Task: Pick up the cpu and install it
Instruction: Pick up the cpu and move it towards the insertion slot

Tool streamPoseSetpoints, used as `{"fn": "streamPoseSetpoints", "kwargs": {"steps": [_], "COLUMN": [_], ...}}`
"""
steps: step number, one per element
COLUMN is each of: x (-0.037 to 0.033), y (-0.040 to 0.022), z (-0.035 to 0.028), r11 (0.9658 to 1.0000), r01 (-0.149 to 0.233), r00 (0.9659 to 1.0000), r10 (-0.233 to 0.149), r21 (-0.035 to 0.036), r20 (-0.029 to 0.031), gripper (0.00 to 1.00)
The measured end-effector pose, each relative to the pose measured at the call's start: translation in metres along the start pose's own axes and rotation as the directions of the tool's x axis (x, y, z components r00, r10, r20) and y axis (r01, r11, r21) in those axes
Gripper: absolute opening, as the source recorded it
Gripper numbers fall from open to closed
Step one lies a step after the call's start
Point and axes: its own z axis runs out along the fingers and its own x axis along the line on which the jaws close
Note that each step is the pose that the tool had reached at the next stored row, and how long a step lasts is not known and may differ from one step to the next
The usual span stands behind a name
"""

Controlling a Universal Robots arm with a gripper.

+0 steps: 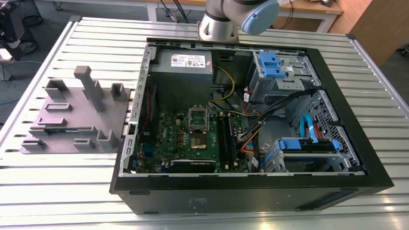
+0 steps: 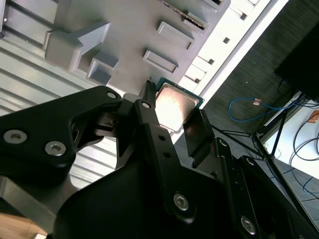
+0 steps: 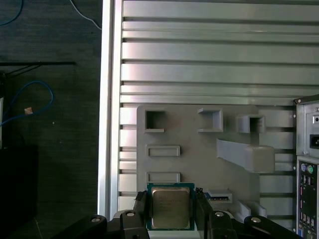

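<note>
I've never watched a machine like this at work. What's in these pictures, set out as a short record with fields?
Held item: small flat square cpu with a silvery metal top
Holder: black gripper, fingers closed on two opposite sides of the cpu
Beneath: grey plastic tray with raised slots, lying on a ribbed metal table
Destination: open black computer case with a green motherboard, on the exterior view's right of the tray
Stage: cpu in the gripper, not yet in the case

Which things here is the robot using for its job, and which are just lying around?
For the job: cpu, gripped in the claw; motherboard socket inside the computer case; grey parts tray.
Just lying about: blue cable on the floor.
</note>
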Motion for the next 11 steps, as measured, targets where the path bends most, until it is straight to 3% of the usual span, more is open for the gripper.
{"fn": "streamPoseSetpoints", "kwargs": {"steps": [5, 11], "x": [-0.0014, -0.0086], "y": [0.0, 0.0], "z": [-0.0003, -0.0001], "r11": [1.0, 1.0], "r01": [0.0, 0.0], "r00": [1.0, 1.0], "r10": [0.0, 0.0], "r21": [0.0001, 0.0001], "r20": [-0.0003, -0.0002], "gripper": [0.47, 0.47]}}
